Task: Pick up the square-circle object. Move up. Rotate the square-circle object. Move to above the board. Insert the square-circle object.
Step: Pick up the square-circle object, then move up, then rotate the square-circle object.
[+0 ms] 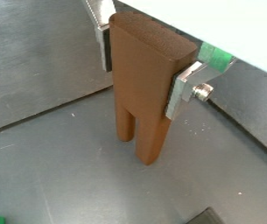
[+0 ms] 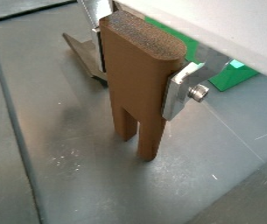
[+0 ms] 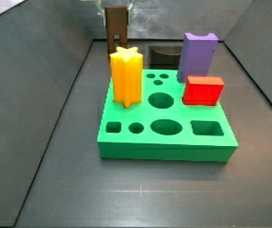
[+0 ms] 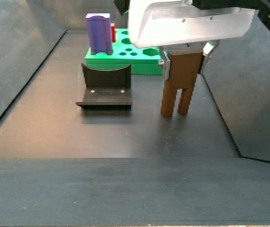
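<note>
A Franka arm's gripper (image 1: 144, 68) clamps the upper part of the square-circle object (image 1: 142, 92), its silver fingers (image 1: 181, 87) pressed flat against 2 opposite sides of the tall brown block. In a side view the block (image 4: 182, 82) stands upright right of centre, its 2 legs pointing down to the dark floor; whether the feet touch or hang just clear cannot be told. The fixture (image 4: 105, 87) sits just left of it, and the board (image 4: 123, 55) lies beyond, toward the top of the frame.

The block looks rigid, with a matte, slightly grainy face that should give the pads good purchase, and it seems light for its height. Holding it high on the solid end, clear of the split legs, looks the sound choice, though the long lower part could swing when rotated.

From the opposite side, the board (image 3: 168, 134) fills the centre of the frame, carrying a yellow star peg (image 3: 126, 77), a purple block (image 3: 198, 55) and a red cube (image 3: 203, 90), with several holes open. Grey walls close in on both sides, leaving a narrow lane.
</note>
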